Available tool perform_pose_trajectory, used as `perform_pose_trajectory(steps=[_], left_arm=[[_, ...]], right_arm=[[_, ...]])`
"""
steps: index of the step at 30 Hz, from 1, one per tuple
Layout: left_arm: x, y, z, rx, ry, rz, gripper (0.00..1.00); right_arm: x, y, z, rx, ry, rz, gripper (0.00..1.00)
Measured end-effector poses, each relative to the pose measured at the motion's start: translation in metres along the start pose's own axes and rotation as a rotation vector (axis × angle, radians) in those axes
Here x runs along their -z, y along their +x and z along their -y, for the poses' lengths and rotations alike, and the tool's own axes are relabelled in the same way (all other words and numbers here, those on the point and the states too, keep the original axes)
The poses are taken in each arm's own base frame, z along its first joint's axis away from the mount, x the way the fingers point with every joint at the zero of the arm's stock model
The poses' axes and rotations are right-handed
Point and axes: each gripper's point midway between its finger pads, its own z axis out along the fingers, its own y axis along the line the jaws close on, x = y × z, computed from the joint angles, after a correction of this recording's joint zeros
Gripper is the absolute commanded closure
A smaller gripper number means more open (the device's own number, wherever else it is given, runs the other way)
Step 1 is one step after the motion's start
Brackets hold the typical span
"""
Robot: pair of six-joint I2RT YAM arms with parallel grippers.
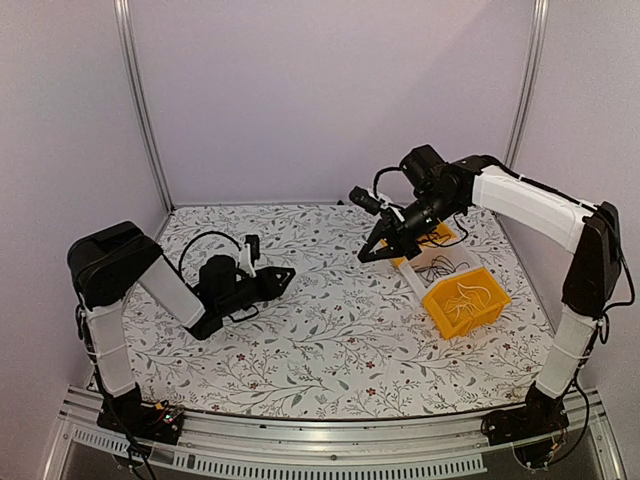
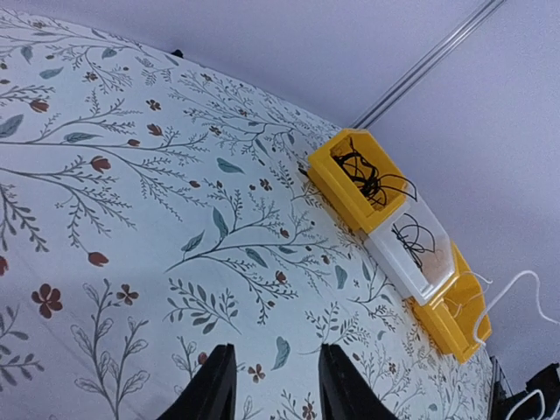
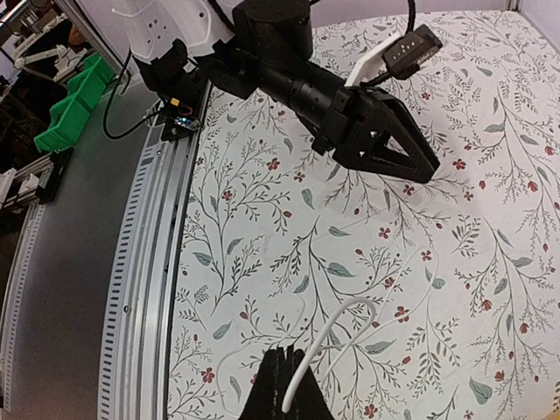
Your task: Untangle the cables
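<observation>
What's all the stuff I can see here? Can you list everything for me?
yellow bins: two, yellow, at the two ends of a row on the table's right side
clear bin: one, see-through white, between the yellow bins
black cables: tangled bunches, black, in one yellow bin and in the clear bin
white cable: one, white, looping over the table from the right gripper
tablecloth: one, white with leaves and flowers, covering the table
green bins: count unclear, green, off the table
left gripper: one, black, open, low over the cloth
right gripper: one, black, shut on the white cable
</observation>
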Motion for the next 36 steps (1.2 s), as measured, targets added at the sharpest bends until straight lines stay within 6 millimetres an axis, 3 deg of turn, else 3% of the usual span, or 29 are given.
perform_pose_trajectory(steps=[4, 12, 19, 30, 33, 36], left_arm=[[0.016, 0.000, 0.008, -0.030, 0.036, 0.006, 0.63], [0.013, 0.020, 0.045, -0.169, 0.212, -0.084, 0.56], [-0.007, 0.052, 0.060, -0.216, 0.302, -0.169, 0.55], [-0.035, 0.081, 0.055, -0.256, 0.339, -0.257, 0.56], [-0.043, 0.085, 0.053, -0.254, 0.346, -0.267, 0.62], [-0.046, 0.090, 0.052, -0.250, 0.353, -0.281, 0.82]], right_arm=[[-0.021, 0.022, 0.014, -0.060, -0.030, -0.031, 0.99], [-0.055, 0.055, 0.033, -0.162, -0.093, -0.075, 0.99], [-0.058, 0.057, 0.033, -0.176, -0.112, -0.070, 0.98], [-0.058, 0.056, 0.031, -0.175, -0.121, -0.064, 0.97], [-0.058, 0.055, 0.031, -0.175, -0.124, -0.061, 0.97], [-0.058, 0.055, 0.030, -0.176, -0.125, -0.061, 0.97]])
